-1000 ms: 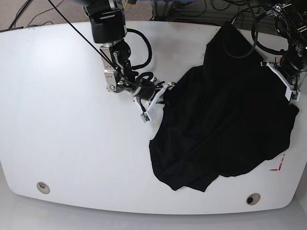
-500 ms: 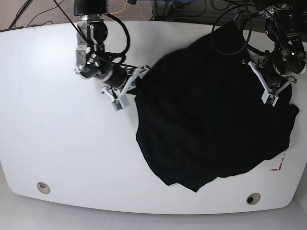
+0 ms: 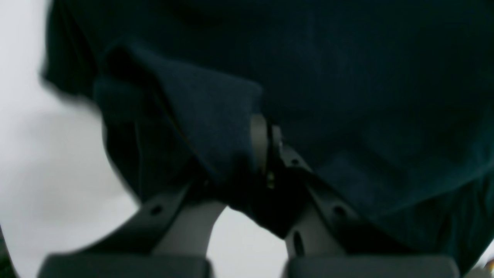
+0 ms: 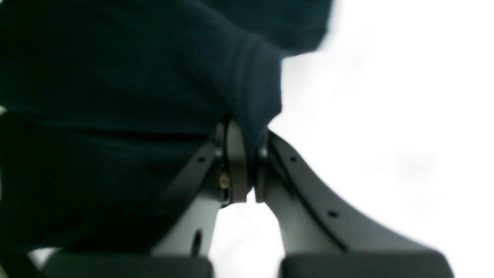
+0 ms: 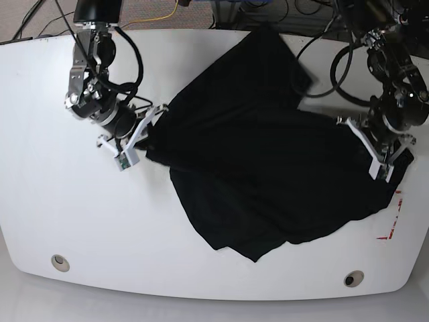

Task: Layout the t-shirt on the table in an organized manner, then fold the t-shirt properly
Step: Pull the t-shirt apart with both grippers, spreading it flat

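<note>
Black t-shirt — crumpled, spread across white table.

Both wrist views are blurred, and the t-shirt (bunched) hides its own sleeves.

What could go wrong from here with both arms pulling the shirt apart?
1. The right tool pinches only a thin hem fold of the t-shirt; more tension could slip it out.
2. The left tool sits near the table edge, so cloth there might slide off.
3. The lower fabric lies bunched and overlapped; pulling sideways alone may leave it creased.
</note>
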Controlling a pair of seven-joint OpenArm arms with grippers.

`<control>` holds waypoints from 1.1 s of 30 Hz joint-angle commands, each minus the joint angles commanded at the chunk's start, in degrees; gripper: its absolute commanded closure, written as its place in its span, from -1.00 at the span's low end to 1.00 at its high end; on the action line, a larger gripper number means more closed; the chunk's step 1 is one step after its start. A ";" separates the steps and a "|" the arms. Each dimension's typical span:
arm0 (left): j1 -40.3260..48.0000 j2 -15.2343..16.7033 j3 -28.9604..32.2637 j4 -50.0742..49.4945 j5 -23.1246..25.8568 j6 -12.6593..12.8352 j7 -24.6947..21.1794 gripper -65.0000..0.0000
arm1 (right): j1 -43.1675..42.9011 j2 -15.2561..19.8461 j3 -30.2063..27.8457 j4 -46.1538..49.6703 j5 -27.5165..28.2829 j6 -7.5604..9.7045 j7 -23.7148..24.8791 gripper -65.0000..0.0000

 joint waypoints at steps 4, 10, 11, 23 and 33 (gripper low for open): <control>-7.30 2.64 0.00 0.00 0.09 0.09 0.00 1.00 | 5.36 3.34 0.00 -4.13 4.31 0.00 0.00 1.00; -18.20 5.89 0.00 -0.09 0.44 1.23 0.00 1.00 | 13.98 8.62 0.00 -10.02 11.08 0.00 -0.09 1.00; -19.52 6.15 0.00 -0.09 0.44 1.58 0.00 1.00 | 15.12 9.23 0.00 -10.81 11.60 0.00 -0.09 1.00; -48.35 9.93 0.09 -1.85 4.66 2.73 0.00 1.00 | 42.02 19.78 -3.69 -25.14 18.64 1.23 -3.25 1.00; -71.38 12.22 2.55 -14.68 6.68 2.73 -4.57 1.00 | 71.91 25.93 -16.44 -35.34 19.08 4.31 -3.43 1.00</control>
